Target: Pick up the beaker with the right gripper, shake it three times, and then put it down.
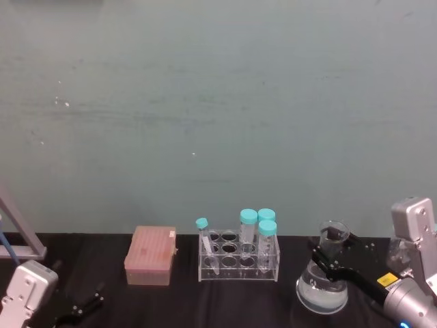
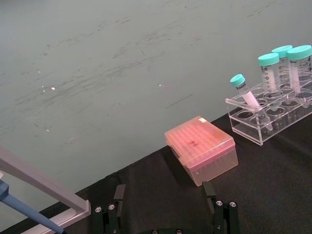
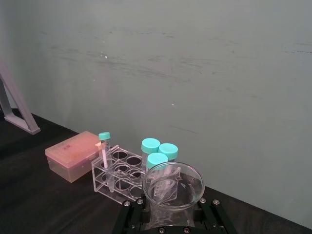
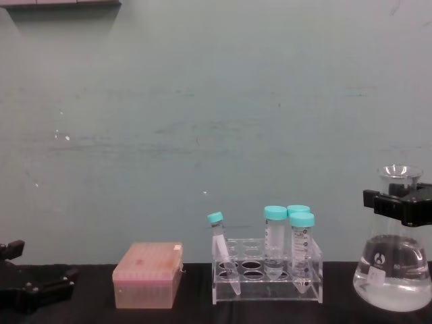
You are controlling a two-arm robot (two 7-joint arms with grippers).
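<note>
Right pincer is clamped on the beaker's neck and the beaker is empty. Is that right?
Not empty: the chest view shows clear liquid in the wide base of the beaker. The right pincer is clamped on its neck. Left pincer sits parked at left.

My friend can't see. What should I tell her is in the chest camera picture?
The right pincer grips the neck of a glass beaker with clear liquid, at the right of a black table. In the middle is a clear rack with four blue-capped tubes, then a pink box, and the left pincer sits at the far left.
</note>
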